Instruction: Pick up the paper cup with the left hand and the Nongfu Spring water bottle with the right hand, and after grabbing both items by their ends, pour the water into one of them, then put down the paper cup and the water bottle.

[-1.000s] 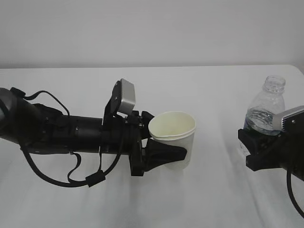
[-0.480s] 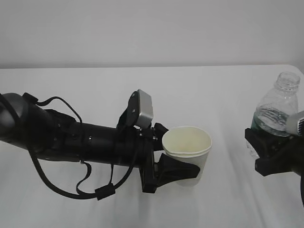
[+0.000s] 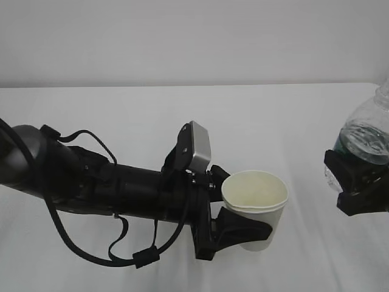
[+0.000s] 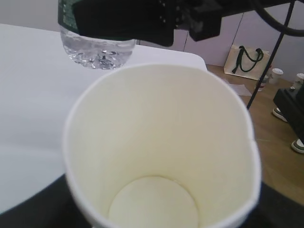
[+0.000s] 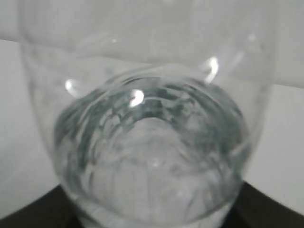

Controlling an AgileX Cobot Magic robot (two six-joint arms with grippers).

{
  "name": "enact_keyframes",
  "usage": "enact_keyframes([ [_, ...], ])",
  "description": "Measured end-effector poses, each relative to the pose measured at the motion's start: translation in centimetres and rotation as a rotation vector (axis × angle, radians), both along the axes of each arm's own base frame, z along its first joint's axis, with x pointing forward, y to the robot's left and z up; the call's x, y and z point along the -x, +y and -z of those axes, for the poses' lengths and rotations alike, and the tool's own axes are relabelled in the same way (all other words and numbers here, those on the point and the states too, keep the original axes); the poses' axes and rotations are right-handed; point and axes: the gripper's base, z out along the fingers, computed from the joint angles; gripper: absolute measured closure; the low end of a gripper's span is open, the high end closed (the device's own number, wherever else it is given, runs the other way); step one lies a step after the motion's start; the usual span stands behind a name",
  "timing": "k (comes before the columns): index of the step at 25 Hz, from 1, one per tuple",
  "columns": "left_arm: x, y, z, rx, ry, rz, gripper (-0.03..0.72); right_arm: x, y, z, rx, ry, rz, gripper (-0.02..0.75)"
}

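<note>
The white paper cup (image 3: 258,204) stands upright with its mouth up, and my left gripper (image 3: 250,226) is shut on its lower half; one black finger (image 3: 240,228) wraps the near side. In the left wrist view the paper cup (image 4: 161,156) fills the frame and its cream inside looks empty. At the right edge my right gripper (image 3: 360,182) is shut on the lower part of the Nongfu Spring water bottle (image 3: 368,131), which is upright with its neck cut off by the frame. The bottle (image 5: 152,142) holds water. Its base (image 4: 97,50) hangs clear of the table.
White table (image 3: 121,121) with a pale wall behind. My left arm, with its cables (image 3: 91,182), lies across the left half. Past the table's far edge, the left wrist view shows a wooden floor (image 4: 280,142) and a bag (image 4: 247,59).
My left arm has carried the cup to the right and nearer the front. The right gripper has moved right and up with the bottle, so its neck has left the view.
</note>
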Motion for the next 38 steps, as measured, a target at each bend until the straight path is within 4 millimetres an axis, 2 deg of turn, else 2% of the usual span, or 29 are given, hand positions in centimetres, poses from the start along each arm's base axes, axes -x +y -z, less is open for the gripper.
enact_keyframes([
  [10, 0.2, -0.6, -0.2, 0.0, -0.009, 0.008, 0.191, 0.0, -0.1, -0.1, -0.004, -0.002, 0.01, 0.328],
  [15, 0.2, -0.6, -0.2, 0.0, -0.009, 0.008, 0.193, 0.0, -0.2, -0.7, -0.011, -0.031, 0.023, 0.328],
  [31, 0.2, -0.6, -0.2, -0.003, -0.009, 0.004, 0.193, -3.3, -0.2, -1.8, 0.014, 0.036, 0.049, 0.328],
  [38, -0.6, -0.5, 0.3, -0.051, 0.001, -0.086, 0.194, -3.8, -0.2, -1.9, 0.024, 0.075, 0.053, 0.328],
])
